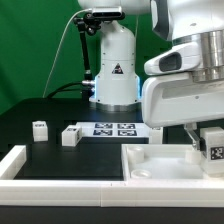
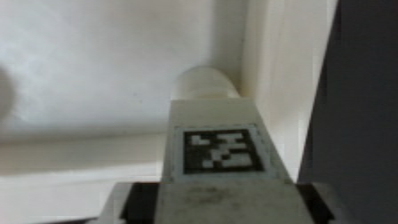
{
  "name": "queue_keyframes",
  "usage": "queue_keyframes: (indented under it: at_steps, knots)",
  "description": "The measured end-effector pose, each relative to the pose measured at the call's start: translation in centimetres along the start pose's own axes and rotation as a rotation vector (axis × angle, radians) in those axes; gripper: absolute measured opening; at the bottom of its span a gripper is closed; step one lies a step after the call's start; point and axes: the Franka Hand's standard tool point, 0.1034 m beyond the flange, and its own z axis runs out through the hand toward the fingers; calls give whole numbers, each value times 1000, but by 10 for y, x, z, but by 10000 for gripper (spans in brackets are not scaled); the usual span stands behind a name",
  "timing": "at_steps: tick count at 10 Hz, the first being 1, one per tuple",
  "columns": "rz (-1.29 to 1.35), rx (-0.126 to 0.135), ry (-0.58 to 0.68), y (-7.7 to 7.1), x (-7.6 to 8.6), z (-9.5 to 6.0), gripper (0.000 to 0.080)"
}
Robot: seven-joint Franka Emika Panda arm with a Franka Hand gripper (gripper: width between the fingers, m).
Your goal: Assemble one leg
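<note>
While my two-finger gripper (image 2: 217, 204) clamps the small chunky white plastic leg (image 2: 217, 140) by its sides, tip pointing into a recessed corner of the large square white panel (image 2: 98, 100), I should turn it there to screw it in.

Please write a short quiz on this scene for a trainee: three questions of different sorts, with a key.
1. True or false: the fingers are shut on a leg.
2. The held leg stands on: A the panel; B the marker board; C the robot's base.
3. Fill in: ___ loose legs lie on the table.
Key: 1 true; 2 A; 3 three.
</note>
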Motion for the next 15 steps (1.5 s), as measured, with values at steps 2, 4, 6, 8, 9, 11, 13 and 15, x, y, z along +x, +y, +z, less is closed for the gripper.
queue_keyframes:
  at_steps: [2,4,6,8,9,11,13,15]
  knots:
    - [170,-4,7,1,0,0,289]
    - [412,4,3,2,-1,0,290]
    - [659,6,16,1,-2,1,290]
    - [865,14,20,1,-3,2,292]
    - [949,14,9,1,-3,2,292]
    - [1014,23,1,1,-4,2,292]
    - [942,23,2,1,-3,2,444]
    - [868,25,6,1,0,0,571]
